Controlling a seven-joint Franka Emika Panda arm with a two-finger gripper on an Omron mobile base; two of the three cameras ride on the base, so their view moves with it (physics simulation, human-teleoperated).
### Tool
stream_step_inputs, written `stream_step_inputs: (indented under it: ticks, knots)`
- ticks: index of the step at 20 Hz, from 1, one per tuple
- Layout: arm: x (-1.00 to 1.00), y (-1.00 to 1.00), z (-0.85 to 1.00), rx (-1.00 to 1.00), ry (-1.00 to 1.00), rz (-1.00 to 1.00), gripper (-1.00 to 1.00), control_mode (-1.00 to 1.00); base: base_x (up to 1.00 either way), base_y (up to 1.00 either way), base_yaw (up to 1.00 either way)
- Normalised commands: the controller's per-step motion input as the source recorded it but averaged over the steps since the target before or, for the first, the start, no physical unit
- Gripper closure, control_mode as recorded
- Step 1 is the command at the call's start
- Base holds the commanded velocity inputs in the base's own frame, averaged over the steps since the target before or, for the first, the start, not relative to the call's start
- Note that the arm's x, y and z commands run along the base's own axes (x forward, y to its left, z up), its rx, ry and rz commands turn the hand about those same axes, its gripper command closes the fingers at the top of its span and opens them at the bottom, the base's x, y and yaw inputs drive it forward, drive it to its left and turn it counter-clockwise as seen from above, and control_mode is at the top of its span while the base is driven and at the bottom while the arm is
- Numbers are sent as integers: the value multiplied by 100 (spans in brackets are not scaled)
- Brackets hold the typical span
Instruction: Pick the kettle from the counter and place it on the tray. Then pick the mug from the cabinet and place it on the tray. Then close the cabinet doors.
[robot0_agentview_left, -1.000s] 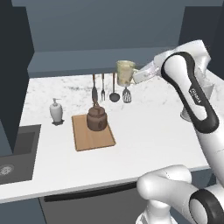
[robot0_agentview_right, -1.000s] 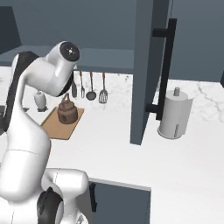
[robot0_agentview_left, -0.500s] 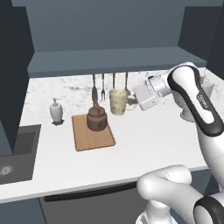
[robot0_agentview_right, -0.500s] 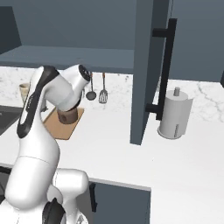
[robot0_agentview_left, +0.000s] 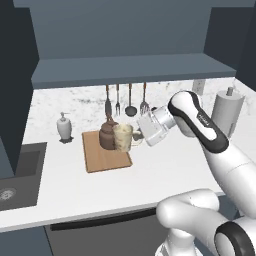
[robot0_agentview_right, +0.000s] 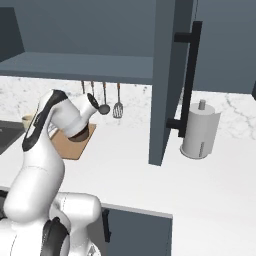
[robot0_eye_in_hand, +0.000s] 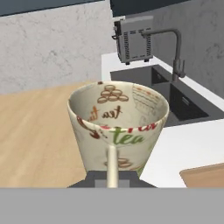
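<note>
Carrying the mug (robot0_agentview_left: 123, 137), pinched by its handle in the closed gripper (robot0_agentview_left: 136, 136), high in front of the tray (robot0_agentview_left: 105, 157), well clear of the kettle (robot0_agentview_left: 107, 136) already standing at the tray's 12 o'clock end, with the soap dispenser (robot0_agentview_left: 64, 127) off at the tray's 10 o'clock on the counter (robot0_agentview_left: 170, 165). Judging the mug placement to be the step in hand: lowering onto bare wood toward 5 o'clock of the kettle without nudging it, then letting go. Leaving the cabinet door (robot0_agentview_right: 172, 80), hanging open beside the paper towel roll (robot0_agentview_right: 200, 130), for last.
</note>
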Motion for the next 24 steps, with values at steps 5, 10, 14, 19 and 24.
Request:
stream_step_inputs:
  ticks: [5,10,14,19,24]
  knots:
    - [59,2,-57,-3,0,1,100,-100,0,0,0]
    - [57,0,-47,-6,0,2,100,-100,0,0,0]
    - [52,0,-43,-9,0,13,100,-100,0,0,0]
    - [38,2,-36,-7,-2,13,100,-100,0,0,0]
    - [35,9,-38,-5,-6,4,100,-100,0,0,0]
